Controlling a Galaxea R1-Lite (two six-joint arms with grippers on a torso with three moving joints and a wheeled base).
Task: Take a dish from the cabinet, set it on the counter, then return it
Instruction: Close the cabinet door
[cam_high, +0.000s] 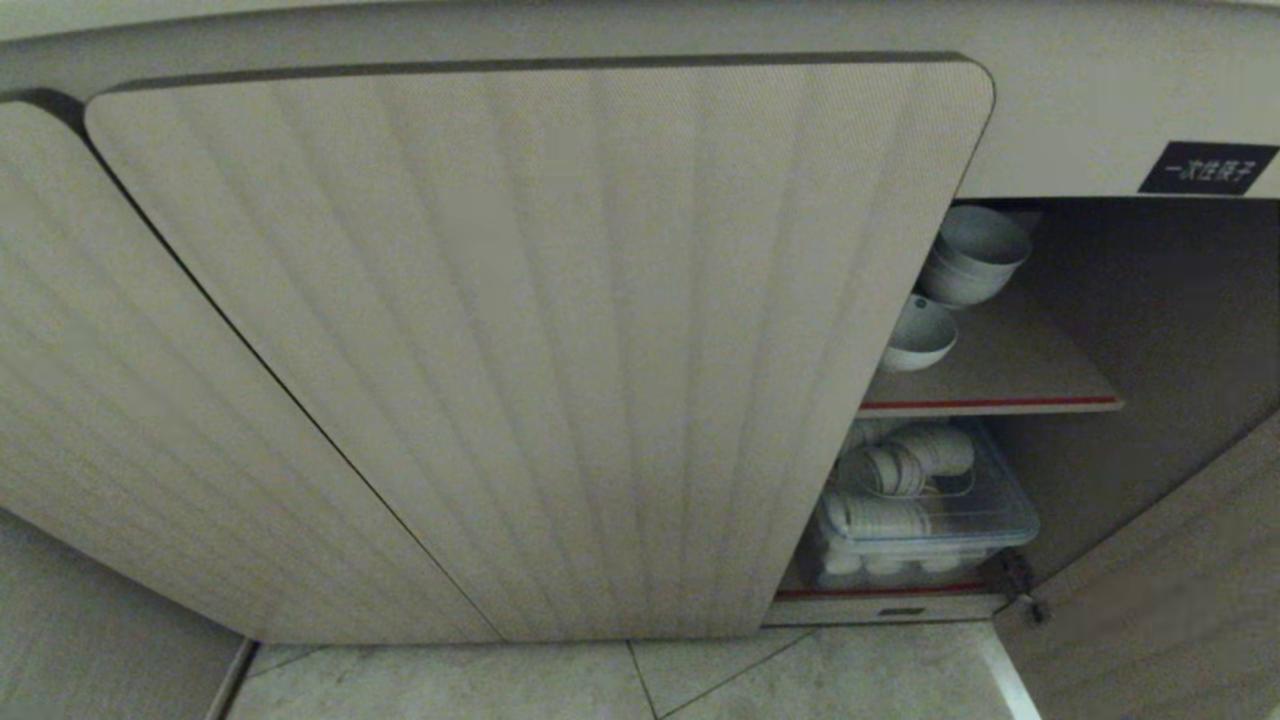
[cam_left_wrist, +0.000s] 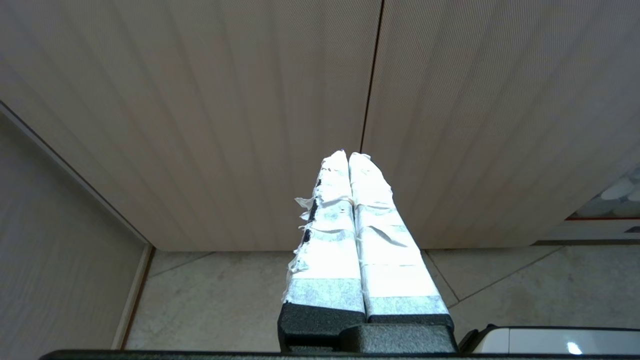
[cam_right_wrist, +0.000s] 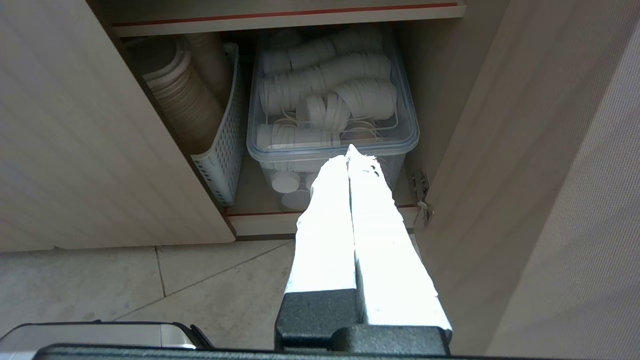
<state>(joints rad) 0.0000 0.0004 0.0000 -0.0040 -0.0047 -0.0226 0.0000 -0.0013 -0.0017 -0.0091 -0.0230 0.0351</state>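
Taking the red-edged shelf (cam_high: 990, 403) as the landmark: nearest, short of it and outside the cabinet (cam_high: 540, 340), the right gripper (cam_right_wrist: 349, 152) hangs with its taped fingers pressed together on nothing, aimed at the clear lidded bin (cam_right_wrist: 332, 107) of white lids under the shelf. The left gripper (cam_left_wrist: 348, 156) is likewise closed and empty, facing the shut fluted doors. Farther in, on top of the shelf near its front edge, sits the dish (cam_high: 920, 335), a single white bowl; behind it stands a stack of bowls (cam_high: 975, 255). The bowl looks stiff, glazed, slippery and breakable, fairly light; pinching its rim seems the best hold. Only the head view shows the dish; only the right wrist view shows the white slotted basket (cam_right_wrist: 222, 130) beside the bin
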